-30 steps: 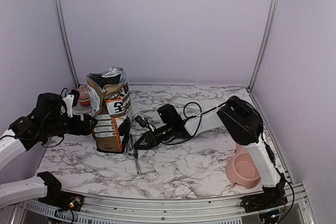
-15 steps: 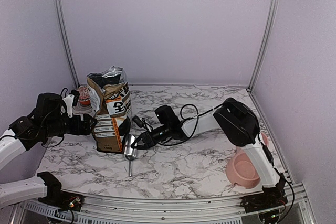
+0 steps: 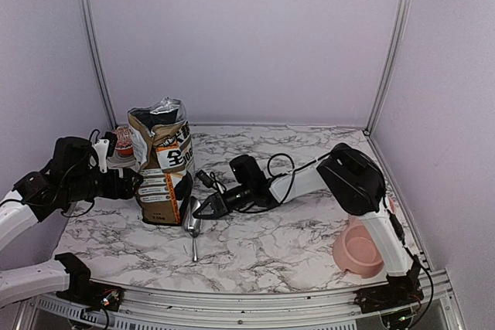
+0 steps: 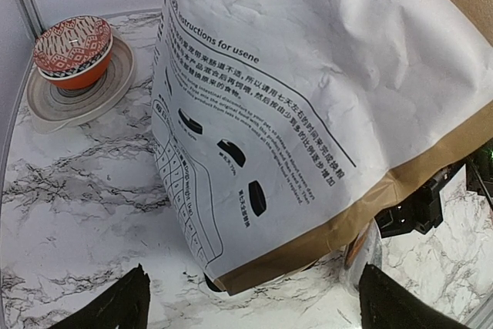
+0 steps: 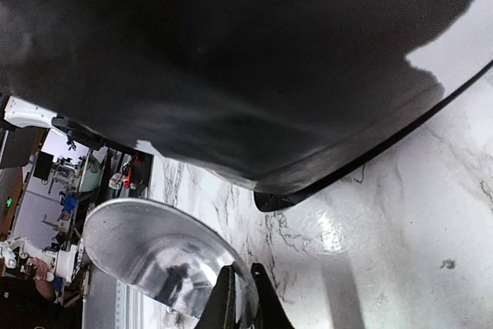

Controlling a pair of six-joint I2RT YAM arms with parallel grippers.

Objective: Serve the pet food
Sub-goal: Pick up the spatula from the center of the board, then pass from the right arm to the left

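Pet food bag — upright, top open.

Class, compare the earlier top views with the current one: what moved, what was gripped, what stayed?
The right pincer slid left toward the bag and shut on the rim of the metal scoop, shifting it slightly left. The bag, the open left pincer beside it and the pink bowl stayed put.
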